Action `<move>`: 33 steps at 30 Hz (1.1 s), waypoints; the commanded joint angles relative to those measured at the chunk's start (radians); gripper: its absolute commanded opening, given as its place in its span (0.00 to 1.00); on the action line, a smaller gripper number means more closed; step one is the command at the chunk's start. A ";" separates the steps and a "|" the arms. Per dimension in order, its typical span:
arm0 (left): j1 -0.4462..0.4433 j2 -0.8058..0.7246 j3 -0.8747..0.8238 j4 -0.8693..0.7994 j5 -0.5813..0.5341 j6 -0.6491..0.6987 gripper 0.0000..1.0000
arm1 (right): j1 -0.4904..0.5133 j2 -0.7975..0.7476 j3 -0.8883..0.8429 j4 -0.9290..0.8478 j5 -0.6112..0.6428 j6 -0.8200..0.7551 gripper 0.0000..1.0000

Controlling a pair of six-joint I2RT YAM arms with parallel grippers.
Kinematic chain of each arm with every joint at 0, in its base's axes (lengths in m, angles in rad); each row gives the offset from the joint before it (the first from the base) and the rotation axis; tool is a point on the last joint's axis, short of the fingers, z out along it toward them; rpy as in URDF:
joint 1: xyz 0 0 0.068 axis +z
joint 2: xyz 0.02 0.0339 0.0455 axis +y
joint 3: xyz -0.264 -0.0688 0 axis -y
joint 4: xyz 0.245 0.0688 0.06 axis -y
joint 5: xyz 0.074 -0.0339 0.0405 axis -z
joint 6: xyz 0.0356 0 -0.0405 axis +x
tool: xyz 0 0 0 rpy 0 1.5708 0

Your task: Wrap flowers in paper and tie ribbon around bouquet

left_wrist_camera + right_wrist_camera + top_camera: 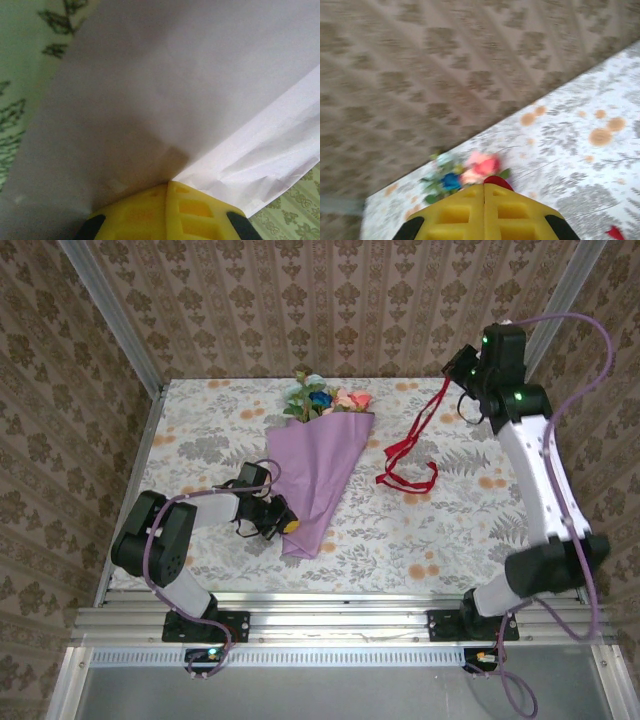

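The bouquet: our closed left gripper pins its seven-o'clock edge against unrolling; the right gripper, at two o'clock, clamps the ribbon for tying.

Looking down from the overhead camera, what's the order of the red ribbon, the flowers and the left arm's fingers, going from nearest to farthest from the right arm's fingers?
1. ribbon: right side, its upper end held in the right arm's fingers.
2. flowers: farther left, at the back.
3. left arm's fingers: farthest, near left, closed on the paper.
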 commanded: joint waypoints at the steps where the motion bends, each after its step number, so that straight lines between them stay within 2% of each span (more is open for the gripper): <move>1: -0.016 0.036 0.006 -0.021 -0.025 0.006 0.04 | -0.045 0.161 0.097 -0.050 0.004 0.014 0.00; 6: -0.017 0.033 0.004 -0.021 -0.026 0.004 0.04 | -0.102 0.420 0.376 -0.243 -0.031 0.056 0.00; 9: -0.017 0.036 0.007 -0.021 -0.025 0.003 0.04 | -0.111 0.499 0.485 -0.325 0.002 0.063 0.00; 12: -0.018 0.041 0.009 -0.021 -0.022 0.004 0.04 | -0.128 0.528 0.505 -0.355 0.017 0.081 0.00; 15: -0.017 0.045 0.011 -0.023 -0.019 0.006 0.04 | -0.141 0.549 0.507 -0.433 -0.002 0.075 0.50; 16: -0.018 0.044 0.011 -0.022 -0.016 0.006 0.04 | -0.142 0.546 0.498 -0.466 0.007 0.063 0.56; 18: -0.017 0.045 0.010 -0.021 -0.017 0.006 0.04 | -0.136 0.510 0.427 -0.503 0.034 0.049 0.59; 22: -0.017 0.045 0.002 -0.015 -0.016 0.003 0.04 | -0.112 0.282 0.039 -0.384 0.140 0.061 0.67; 25: -0.017 0.044 -0.010 -0.003 -0.016 -0.005 0.04 | -0.106 0.165 -0.209 -0.283 0.095 0.081 0.67; 28: -0.018 0.045 -0.014 -0.002 -0.015 -0.005 0.04 | -0.074 0.156 -0.353 -0.246 0.027 0.083 0.58; 33: -0.018 0.045 -0.013 -0.001 -0.016 -0.006 0.04 | -0.039 0.201 -0.465 -0.184 -0.011 0.115 0.54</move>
